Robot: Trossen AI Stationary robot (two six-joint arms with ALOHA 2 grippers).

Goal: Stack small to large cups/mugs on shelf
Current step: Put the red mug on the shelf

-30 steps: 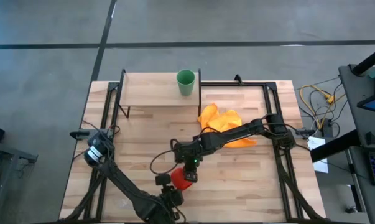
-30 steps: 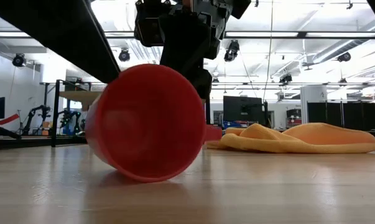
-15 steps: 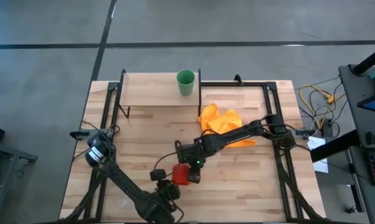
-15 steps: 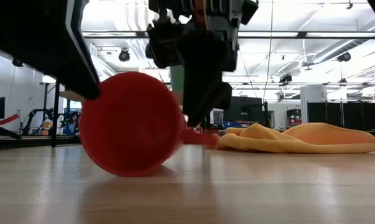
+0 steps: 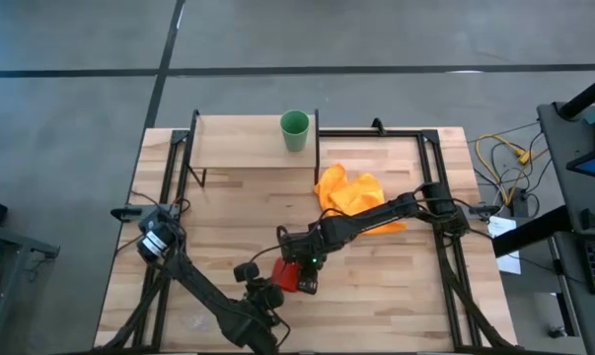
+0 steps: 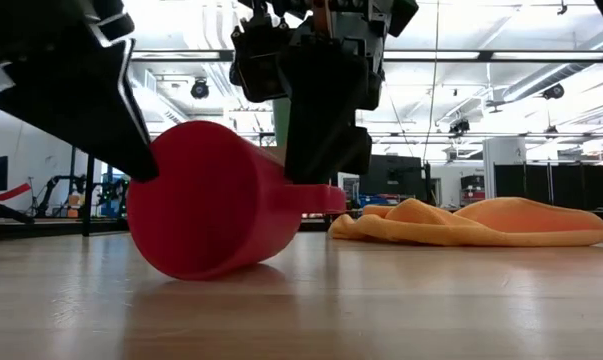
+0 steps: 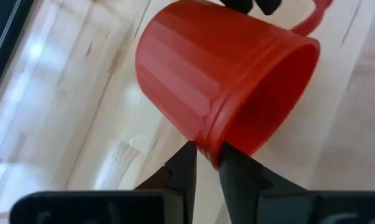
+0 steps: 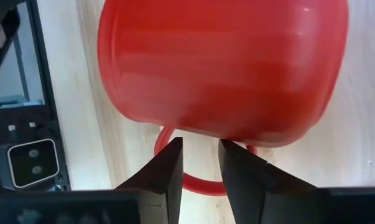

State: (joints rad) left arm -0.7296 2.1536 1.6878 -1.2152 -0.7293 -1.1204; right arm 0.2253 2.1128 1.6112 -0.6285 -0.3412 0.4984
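Note:
The red mug (image 5: 288, 275) lies on its side on the plank table, its mouth turned toward my left gripper (image 5: 265, 288) and its handle (image 6: 321, 197) on its right side. My left gripper (image 7: 206, 165) is shut on the mug's rim. My right gripper (image 5: 303, 262) hangs over the handle with its fingers a little apart (image 8: 201, 155). The green cup (image 5: 294, 129) stands upright on the right end of the shelf (image 5: 238, 144). The clear glass cup is on the table's near-left part. My left gripper pinches the mug's rim (image 7: 213, 151) near its top. One finger (image 7: 236, 169) is at the mouth side and one finger (image 7: 183, 165) is outside the wall. The fingers come slanting down from the table's near-left. The mug rests on its side wall on the table. My right gripper points down from above, its fingertips (image 8: 173, 149) by the handle's roots (image 8: 164, 134); I cannot tell whether they touch.
An orange cloth (image 5: 352, 193) lies crumpled behind and to the right of the mug, under my right arm. Black metal posts (image 5: 191, 148) frame the shelf at the far edge. Bare planks (image 5: 228, 222) lie between shelf and mug.
The mug has turned about on its side: its mouth, which faced the near edge, now faces more to the left, and its handle has swung toward the near edge, on its right. My left gripper has gone toward the table's far edge along with the rim.

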